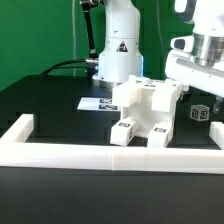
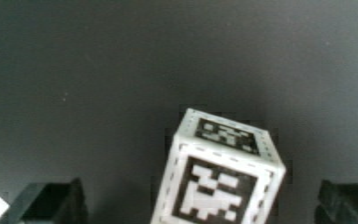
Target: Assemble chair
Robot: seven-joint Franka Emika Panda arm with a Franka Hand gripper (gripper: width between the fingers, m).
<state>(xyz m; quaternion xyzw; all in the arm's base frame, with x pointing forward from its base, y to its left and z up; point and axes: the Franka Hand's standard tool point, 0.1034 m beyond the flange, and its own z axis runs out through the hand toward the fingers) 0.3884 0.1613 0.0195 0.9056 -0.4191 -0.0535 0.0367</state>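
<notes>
**Exterior and wrist views, chair assembly in progress.** The joined chair body [image 1: 140,102], a chunky white structure, rests on the black table [image 1: 50,105] and serves as the landmark here. Behind it stands the robot base [image 1: 120,55]. The marker board [image 1: 93,103] lies flat just beside it, on the exterior view's left. In front of it runs the white border rail [image 1: 80,157].

Two leg-like members extend from the body toward the rail, their tagged ends facing forward. Whether they touch the rail cannot be told.

A loose chair block [image 1: 200,112] [image 2: 220,170] sits on the table to the exterior view's right of the body, apart from it. Two tagged faces show, and the block is turned slightly askew to the fingers [image 2: 51,203]; its long axis is not clear.

The gripper [image 1: 203,88] [image 2: 202,205] hangs above this block, released. Its fingers are spread wide, with dark table visible between each one and the block. Bare table surrounds the block, and the body is its nearest neighbour.
</notes>
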